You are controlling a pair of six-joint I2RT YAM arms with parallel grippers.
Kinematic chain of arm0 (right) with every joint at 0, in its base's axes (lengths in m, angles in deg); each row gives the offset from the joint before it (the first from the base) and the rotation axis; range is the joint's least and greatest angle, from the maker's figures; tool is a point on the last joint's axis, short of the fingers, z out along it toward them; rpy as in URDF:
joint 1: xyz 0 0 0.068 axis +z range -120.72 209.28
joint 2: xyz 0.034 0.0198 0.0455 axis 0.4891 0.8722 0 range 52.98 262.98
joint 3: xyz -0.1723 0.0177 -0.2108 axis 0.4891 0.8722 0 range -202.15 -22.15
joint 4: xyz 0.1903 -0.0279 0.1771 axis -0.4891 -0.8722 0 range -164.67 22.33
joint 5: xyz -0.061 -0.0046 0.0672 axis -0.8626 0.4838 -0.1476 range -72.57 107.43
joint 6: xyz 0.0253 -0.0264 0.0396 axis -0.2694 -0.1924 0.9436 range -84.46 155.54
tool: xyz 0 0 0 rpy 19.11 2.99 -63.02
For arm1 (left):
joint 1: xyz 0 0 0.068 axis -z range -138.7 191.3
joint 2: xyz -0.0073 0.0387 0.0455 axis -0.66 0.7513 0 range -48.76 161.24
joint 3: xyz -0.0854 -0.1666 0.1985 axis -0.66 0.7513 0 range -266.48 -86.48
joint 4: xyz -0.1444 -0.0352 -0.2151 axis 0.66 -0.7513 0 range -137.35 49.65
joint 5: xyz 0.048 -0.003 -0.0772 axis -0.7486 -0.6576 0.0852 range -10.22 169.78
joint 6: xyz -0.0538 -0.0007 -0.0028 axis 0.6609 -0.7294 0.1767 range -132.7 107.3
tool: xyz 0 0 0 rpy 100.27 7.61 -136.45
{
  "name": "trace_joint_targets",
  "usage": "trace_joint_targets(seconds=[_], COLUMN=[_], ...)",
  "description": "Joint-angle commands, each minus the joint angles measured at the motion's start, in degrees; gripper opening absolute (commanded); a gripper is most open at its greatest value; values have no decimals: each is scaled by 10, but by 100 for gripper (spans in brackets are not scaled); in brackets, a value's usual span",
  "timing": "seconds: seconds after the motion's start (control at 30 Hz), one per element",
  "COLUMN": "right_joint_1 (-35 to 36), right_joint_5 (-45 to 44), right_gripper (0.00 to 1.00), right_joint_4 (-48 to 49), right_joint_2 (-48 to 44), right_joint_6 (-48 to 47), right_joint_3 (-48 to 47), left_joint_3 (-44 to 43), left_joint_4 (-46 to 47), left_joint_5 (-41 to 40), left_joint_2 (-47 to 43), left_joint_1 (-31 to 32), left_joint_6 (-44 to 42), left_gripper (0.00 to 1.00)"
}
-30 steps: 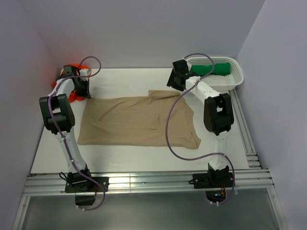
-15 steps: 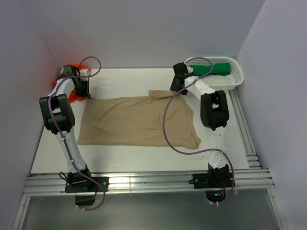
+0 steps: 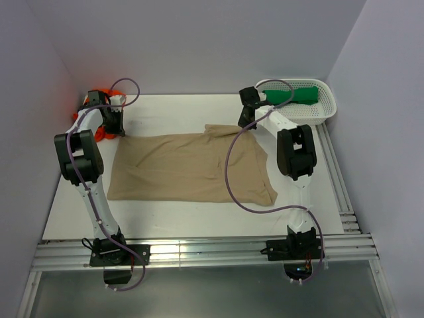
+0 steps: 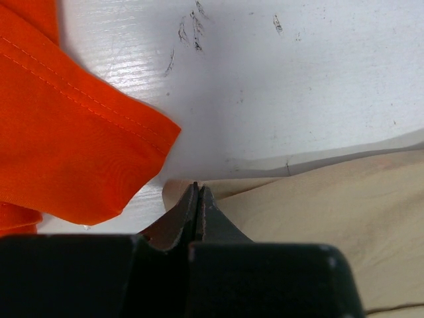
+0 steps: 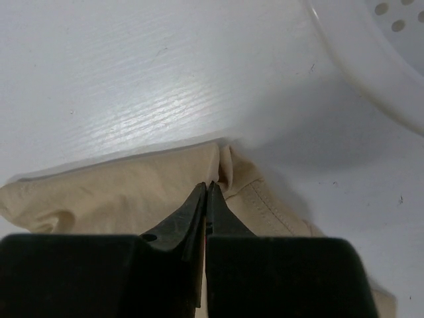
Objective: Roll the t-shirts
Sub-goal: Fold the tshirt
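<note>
While the left arm has held its place over the last second, the right arm has lowered its gripper and closed it, so both arms now sit at the far edge of the cloth on the white wooden table (image 3: 172, 109). The plain tan short-sleeved cotton t-shirt (image 3: 185, 165) lies spread nearly flat, reaching back from both sets of fingers toward the arm bases. I judge that with both far corners in hand, the rolling can start but has not yet begun. Beyond and to the right of the right fingers stands the white perforated plastic basket (image 3: 329, 109), which holds a rolled bright green t-shirt (image 3: 291, 95) and nothing else that I can see. A crumpled bright orange cloth t-shirt (image 4: 59, 132) lies just left of the left fingers, its hem close to the tan corner. The left gripper (image 4: 197, 199) is clenched, pinching the tan corner at its tips. The right gripper (image 5: 207, 193) is also clenched, with the tan hem puckered into a ridge just ahead of it.
</note>
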Motion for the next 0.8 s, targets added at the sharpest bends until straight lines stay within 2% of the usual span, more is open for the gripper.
trace_joint_targets(seconds=[0.0, 0.5, 0.77], right_joint_1=[-7, -7, 19], right_joint_5=[-9, 1, -14], right_gripper=[0, 0, 0], right_joint_4=[14, 38, 52], right_joint_2=[-40, -202, -266], right_joint_6=[-2, 19, 31], right_joint_3=[8, 175, 278], left_joint_3=[5, 15, 29], left_joint_4=[18, -27, -61], left_joint_5=[5, 31, 59], left_joint_2=[-48, -93, -95], left_joint_1=[2, -2, -8], left_joint_6=[3, -13, -39], left_gripper=[0, 0, 0])
